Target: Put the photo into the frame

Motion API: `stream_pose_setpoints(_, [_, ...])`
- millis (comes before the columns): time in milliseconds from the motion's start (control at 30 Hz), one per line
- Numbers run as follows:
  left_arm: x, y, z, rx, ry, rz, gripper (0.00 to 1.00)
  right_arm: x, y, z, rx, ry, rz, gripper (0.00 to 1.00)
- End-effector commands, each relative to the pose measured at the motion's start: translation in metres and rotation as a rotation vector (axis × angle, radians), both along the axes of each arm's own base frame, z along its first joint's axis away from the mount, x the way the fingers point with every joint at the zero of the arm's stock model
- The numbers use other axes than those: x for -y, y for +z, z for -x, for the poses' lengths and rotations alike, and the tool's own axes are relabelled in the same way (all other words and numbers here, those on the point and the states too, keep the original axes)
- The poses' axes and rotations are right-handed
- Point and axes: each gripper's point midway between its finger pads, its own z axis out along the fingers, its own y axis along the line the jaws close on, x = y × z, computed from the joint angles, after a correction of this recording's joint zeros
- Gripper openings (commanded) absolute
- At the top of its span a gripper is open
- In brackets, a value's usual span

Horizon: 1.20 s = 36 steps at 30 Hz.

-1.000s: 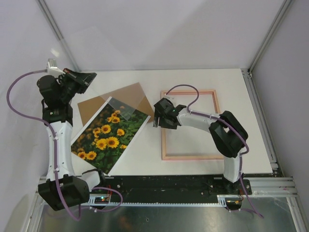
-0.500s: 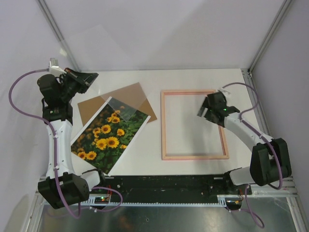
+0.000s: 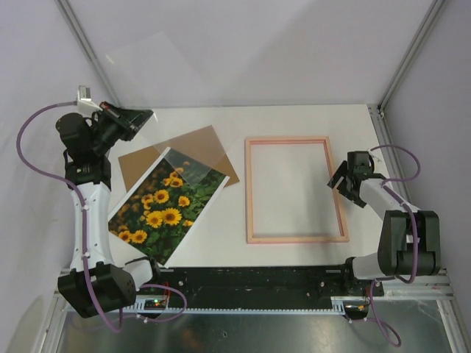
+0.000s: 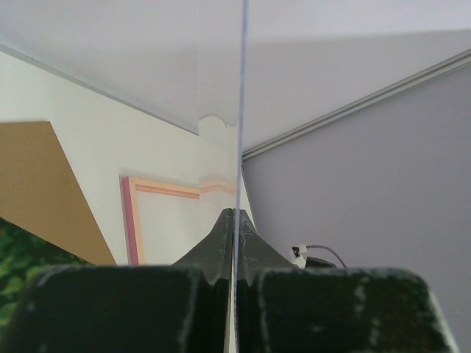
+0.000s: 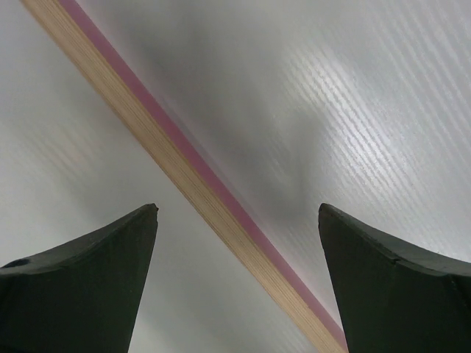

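The photo, yellow sunflowers on dark green, lies tilted on the table's left half; a corner shows in the left wrist view. The frame, thin pale pink rails, lies flat and empty at centre right, also seen in the left wrist view. My left gripper is raised at the far left, shut on a clear pane seen edge-on. My right gripper is open, low over the frame's right rail, which runs diagonally between its fingers.
A plain brown backing board lies partly under the photo's far corner, also in the left wrist view. Enclosure walls stand close behind and on both sides. A black base rail runs along the near edge.
My right arm has swung from the frame's left rail across to its right rail and folded back. The left gripper has hardly moved, still holding the pane.
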Motion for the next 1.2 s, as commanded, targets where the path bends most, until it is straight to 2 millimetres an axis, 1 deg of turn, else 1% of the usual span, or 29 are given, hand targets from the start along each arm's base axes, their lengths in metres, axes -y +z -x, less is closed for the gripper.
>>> stream_pose_setpoints(0, [0.01,0.013,0.006,0.06,-0.053,-0.003,0.0,-0.011,-0.014,-0.003,0.016,0.035,-0.064,0.95])
stream_pose_setpoints(100, [0.013,0.01,0.006,0.053,-0.066,-0.001,0.0,-0.022,-0.023,0.003,0.005,0.055,-0.104,0.96])
stream_pose_setpoints(200, [0.018,0.007,0.005,0.051,-0.088,-0.003,0.0,-0.043,-0.029,0.011,-0.004,0.104,-0.139,0.96])
stream_pose_setpoints(333, [0.032,0.002,0.005,0.041,-0.143,-0.005,0.0,-0.064,-0.031,0.022,-0.004,0.159,-0.15,0.95])
stream_pose_setpoints(467, [0.045,-0.008,0.004,0.016,-0.202,-0.002,0.0,-0.087,-0.031,0.026,0.002,0.237,-0.155,0.94])
stream_pose_setpoints(633, [0.055,-0.019,0.003,-0.009,-0.247,0.0,0.0,-0.111,-0.034,0.027,0.004,0.322,-0.165,0.89])
stream_pose_setpoints(733, [0.064,-0.025,0.003,-0.026,-0.3,0.003,0.0,-0.118,-0.037,0.026,0.004,0.357,-0.171,0.87])
stream_pose_setpoints(900, [0.076,-0.043,0.002,-0.07,-0.38,0.009,0.0,-0.13,-0.036,0.017,0.028,0.431,-0.188,0.85])
stream_pose_setpoints(1033, [0.08,-0.055,-0.001,-0.096,-0.413,0.013,0.0,-0.135,-0.037,0.01,0.019,0.468,-0.179,0.85])
stream_pose_setpoints(1100, [0.081,-0.061,-0.003,-0.112,-0.427,0.018,0.0,-0.129,-0.036,0.008,0.0,0.445,-0.16,0.86])
stream_pose_setpoints(1167, [0.081,-0.066,-0.007,-0.125,-0.441,0.021,0.0,-0.118,-0.032,0.006,-0.005,0.396,-0.161,0.88])
